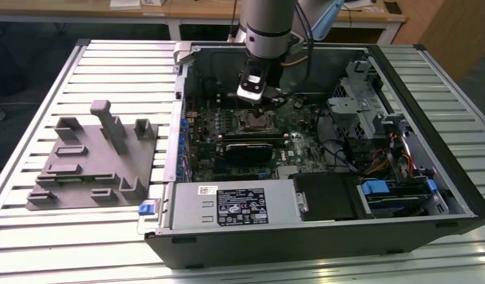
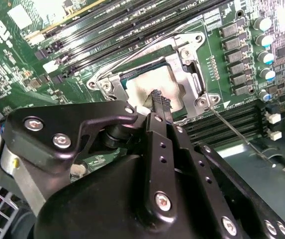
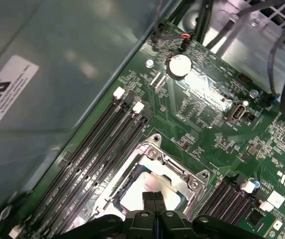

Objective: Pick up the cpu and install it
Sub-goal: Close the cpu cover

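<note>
Arm at work inside an open computer case (image 1: pixel 321 245) on the slatted counter (image 1: pixel 60 248), upper middle of the exterior view. The gripper (image 3: pixel 154 197) has its fingers (image 2: pixel 162 107) pressed together with nothing between them, tips at the pale top of the cpu (image 3: pixel 132 196). The cpu lies inside the metal socket (image 3: pixel 182 173) on the motherboard (image 3: pixel 207 114). Memory slots (image 3: pixel 95 159) flank the socket closely. A grey tray (image 1: pixel 92 160) sits well apart, outside the case, at the exterior view's left.

Grey moulded tray (image 1: pixel 76 177) lying on your slatted table (image 1: pixel 68 248), open computer case (image 1: pixel 305 245) sitting beside it, motherboard (image 3: pixel 202 124) showing inside.
</note>
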{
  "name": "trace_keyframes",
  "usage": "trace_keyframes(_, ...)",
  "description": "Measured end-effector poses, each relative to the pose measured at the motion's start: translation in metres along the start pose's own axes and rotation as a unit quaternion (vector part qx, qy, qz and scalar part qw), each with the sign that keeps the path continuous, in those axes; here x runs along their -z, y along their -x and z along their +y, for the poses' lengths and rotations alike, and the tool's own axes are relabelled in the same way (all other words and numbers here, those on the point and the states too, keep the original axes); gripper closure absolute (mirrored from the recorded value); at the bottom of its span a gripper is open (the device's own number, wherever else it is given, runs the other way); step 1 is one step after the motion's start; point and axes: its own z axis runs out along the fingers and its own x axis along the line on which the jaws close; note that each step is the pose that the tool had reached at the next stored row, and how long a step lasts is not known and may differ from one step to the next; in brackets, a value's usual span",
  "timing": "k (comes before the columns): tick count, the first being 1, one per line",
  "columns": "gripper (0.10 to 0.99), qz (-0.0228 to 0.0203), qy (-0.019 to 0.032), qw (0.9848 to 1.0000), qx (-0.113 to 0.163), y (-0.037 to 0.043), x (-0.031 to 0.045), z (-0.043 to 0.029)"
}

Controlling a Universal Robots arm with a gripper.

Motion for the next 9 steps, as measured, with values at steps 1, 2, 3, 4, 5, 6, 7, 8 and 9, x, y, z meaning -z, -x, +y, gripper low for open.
trace_keyframes(1, 0.980, 0.0002, -0.0001, 1.0000, 0.006, 0.0000, 0.0000, 0.0000)
trace_keyframes(2, 0.980, 0.0004, -0.0002, 0.9999, 0.012, 0.0000, 0.0000, 0.0000)
trace_keyframes(3, 0.980, 0.0007, -0.0002, 0.9998, 0.018, 0.0000, 0.0000, 0.0000)
trace_keyframes(4, 0.980, 0.0010, -0.0003, 0.9997, 0.026, 0.0000, 0.0000, 0.0000)
trace_keyframes(5, 0.980, 0.0012, -0.0004, 0.9994, 0.034, 0.0000, 0.0000, 0.0000)
trace_keyframes(6, 0.980, 0.0015, -0.0005, 0.9992, 0.041, 0.0000, 0.0000, 0.0000)
trace_keyframes(7, 0.980, 0.0018, -0.0006, 0.9988, 0.048, 0.0000, 0.0000, 0.0000)
trace_keyframes(8, 0.980, 0.0020, -0.0007, 0.9984, 0.056, 0.0000, 0.0000, 0.0000)
trace_keyframes(9, 0.980, 0.0023, -0.0008, 0.9980, 0.063, 0.0000, 0.0000, 0.0000)
